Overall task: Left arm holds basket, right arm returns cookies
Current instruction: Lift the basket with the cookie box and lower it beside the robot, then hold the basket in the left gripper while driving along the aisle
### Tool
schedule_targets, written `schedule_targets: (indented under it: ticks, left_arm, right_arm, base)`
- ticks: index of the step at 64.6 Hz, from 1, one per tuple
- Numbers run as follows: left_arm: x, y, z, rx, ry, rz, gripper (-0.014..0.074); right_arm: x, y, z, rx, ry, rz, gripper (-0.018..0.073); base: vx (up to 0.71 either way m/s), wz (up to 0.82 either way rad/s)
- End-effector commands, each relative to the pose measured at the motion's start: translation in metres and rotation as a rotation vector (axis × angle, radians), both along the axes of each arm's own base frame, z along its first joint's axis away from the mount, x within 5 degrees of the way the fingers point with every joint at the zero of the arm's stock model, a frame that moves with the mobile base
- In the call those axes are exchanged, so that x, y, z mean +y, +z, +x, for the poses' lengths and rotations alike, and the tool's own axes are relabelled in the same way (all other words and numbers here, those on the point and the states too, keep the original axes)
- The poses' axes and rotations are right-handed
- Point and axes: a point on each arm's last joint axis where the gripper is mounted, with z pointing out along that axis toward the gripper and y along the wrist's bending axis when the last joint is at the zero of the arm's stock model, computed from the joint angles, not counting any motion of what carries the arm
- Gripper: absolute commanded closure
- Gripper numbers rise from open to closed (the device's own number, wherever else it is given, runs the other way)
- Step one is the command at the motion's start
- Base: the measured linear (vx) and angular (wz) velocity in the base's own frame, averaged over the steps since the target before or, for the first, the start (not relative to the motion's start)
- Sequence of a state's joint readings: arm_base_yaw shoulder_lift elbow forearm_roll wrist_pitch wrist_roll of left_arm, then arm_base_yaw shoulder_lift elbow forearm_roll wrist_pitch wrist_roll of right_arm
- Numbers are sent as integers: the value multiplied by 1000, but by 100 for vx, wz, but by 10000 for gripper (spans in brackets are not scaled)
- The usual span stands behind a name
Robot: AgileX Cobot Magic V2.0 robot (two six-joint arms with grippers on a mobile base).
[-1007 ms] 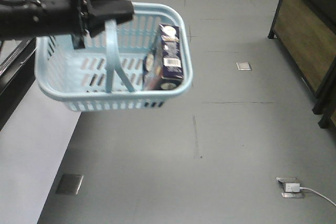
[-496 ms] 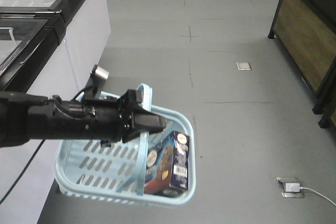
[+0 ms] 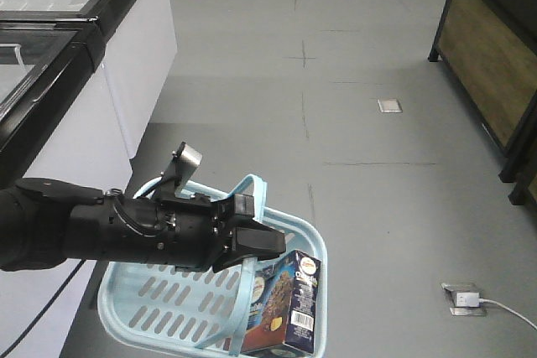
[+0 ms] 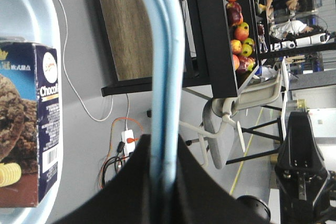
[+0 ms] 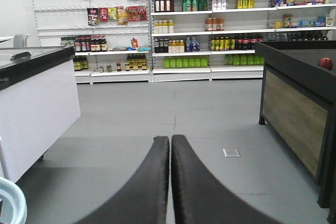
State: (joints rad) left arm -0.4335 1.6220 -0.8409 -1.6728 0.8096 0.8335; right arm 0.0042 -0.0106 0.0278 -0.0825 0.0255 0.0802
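- A glass-topped freezer [image 3: 50, 31] with white sides stands at the far left of the front view.
- The left arm [image 3: 101, 232] reaches in from the left edge, with a silver bracket [image 3: 190, 157] sticking up at its wrist.
- The left gripper [image 3: 268, 242] is clenched on the strap handle [image 3: 252, 186] of the basket [image 3: 168, 295], which hangs from it above the grey floor.
- The basket is light blue, with slotted sides and rounded corners.
- The cookies [image 3: 289, 308] stand on end inside the basket, against its right-hand wall and just below the gripper.
- The carton is dark navy, with chocolate cookies pictured on its broad face and a barcode on its narrow side.
- A floor socket [image 3: 464, 299] with a white plug lies further right, well apart from the basket.
- A wood-panelled stand [image 3: 487, 64] fills the right edge.
- Only the left wrist view shows the grasp up close: the handle [image 4: 163, 66] runs between the left gripper's [image 4: 160, 156] black fingers [image 4: 126, 182].
- That view also shows the carton's [image 4: 29, 124] white "Choco" lettering and pale oval logo, plus fruit [image 4: 239, 30] on the stand and a grey chair [image 4: 236, 108].
- Only the right wrist view shows the right gripper [image 5: 170, 140]: its fingers are pressed together with nothing between them.
- It faces stocked shelves [image 5: 210, 19], with a bit of basket rim [image 5: 10, 198] at lower left and an apple [image 5: 325, 63] at the far right.
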Motion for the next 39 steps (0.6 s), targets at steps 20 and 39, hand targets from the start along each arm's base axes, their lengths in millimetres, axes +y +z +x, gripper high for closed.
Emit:
schedule_targets:
  ticks: [20, 39]
  left_arm:
    - [-3, 29, -2, -55, 3, -107, 604]
    - [-3, 29, -2, -57, 11, -101, 604]
  right_arm:
    - [0, 6, -1, -82, 1, -11, 567]
    - [0, 6, -1, -82, 1, -11, 567]
  base:
    - [0, 0]
    - [0, 0]
